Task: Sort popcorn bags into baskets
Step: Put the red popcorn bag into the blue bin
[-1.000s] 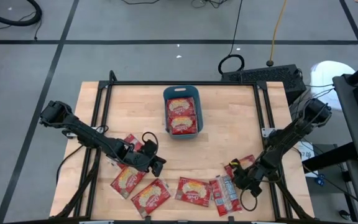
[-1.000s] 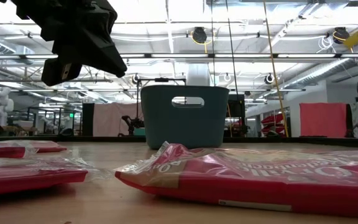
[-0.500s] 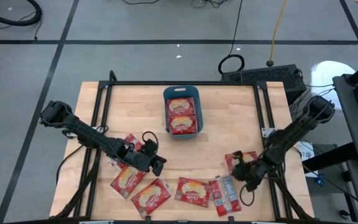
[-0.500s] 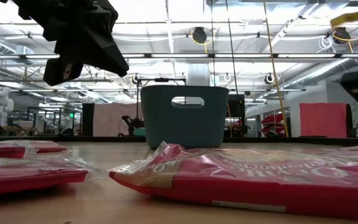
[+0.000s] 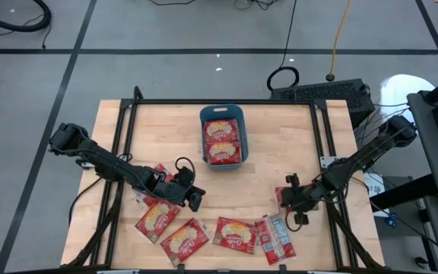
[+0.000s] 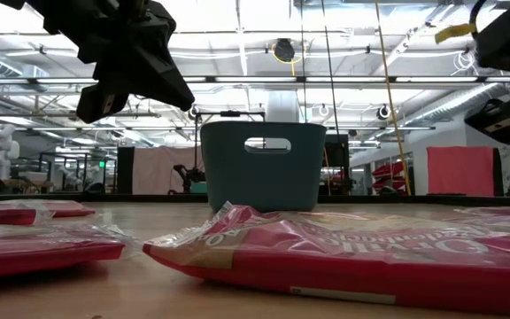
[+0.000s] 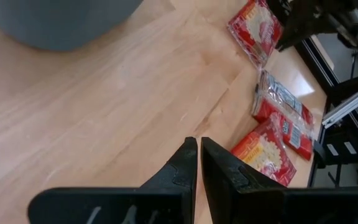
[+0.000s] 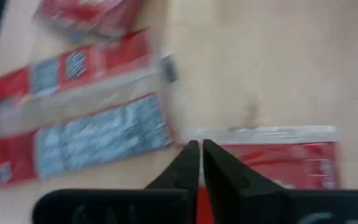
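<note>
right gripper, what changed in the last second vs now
The right gripper moved across the table toward the blue basket, shut and empty above a popcorn bag. The left gripper stayed shut and empty, shifting only slightly; the basket and the other bags did not move.

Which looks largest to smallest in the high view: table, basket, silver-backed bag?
1. table
2. basket
3. silver-backed bag
The view looks straight down, so nearness hardly skews this.

Red popcorn bags near teal basket
</note>
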### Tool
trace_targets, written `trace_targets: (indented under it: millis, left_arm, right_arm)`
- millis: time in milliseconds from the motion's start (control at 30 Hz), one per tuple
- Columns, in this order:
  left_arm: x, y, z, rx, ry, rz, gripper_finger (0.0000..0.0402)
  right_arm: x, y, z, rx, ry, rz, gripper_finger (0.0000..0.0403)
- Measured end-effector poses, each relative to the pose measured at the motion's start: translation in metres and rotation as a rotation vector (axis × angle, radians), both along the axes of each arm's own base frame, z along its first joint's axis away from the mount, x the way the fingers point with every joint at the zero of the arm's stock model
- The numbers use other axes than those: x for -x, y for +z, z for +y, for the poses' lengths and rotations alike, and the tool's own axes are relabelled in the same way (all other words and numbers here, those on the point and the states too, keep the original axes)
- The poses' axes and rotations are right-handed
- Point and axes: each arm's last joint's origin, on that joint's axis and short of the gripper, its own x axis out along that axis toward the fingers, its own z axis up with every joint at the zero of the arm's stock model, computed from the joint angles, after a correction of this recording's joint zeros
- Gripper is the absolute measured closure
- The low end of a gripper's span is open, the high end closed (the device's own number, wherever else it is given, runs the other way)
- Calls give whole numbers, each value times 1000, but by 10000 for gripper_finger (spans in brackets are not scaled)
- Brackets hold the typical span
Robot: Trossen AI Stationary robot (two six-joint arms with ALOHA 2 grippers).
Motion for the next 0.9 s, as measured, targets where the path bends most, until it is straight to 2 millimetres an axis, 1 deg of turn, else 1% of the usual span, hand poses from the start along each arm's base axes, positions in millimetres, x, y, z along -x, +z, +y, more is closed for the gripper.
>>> trace_targets:
  millis: [100,267,367,467,533,600,700,767,900]
  left_arm:
    - [0,0,0,-4,-3,2,376]
    - [0,0,0,-5,-4,3,376]
    - [0,0,0,-6,-4,3,376]
    - [0,0,0,-7,-4,3,376]
    - [0,0,0,-7,-5,4,376]
    - [0,-1,0,-9,-5,8,376]
    - [1,-2,1,-16,-2,20,376]
    - [2,-2,1,-22,7,22,376]
    - [1,-2,2,-26,23,19,376]
  right_arm:
    - [2,-1,4,3,105,13,341]
    - [2,-6,7,113,282,-16,247]
    - [0,-15,7,210,361,-25,195]
    - [-3,-24,6,269,418,-17,160]
    - [-5,-32,5,284,440,14,152]
    - [-7,-37,5,298,461,27,155]
    - [-9,-43,7,318,500,38,187]
    - [-11,-45,8,330,526,27,225]
    - [-12,-46,9,332,542,14,319]
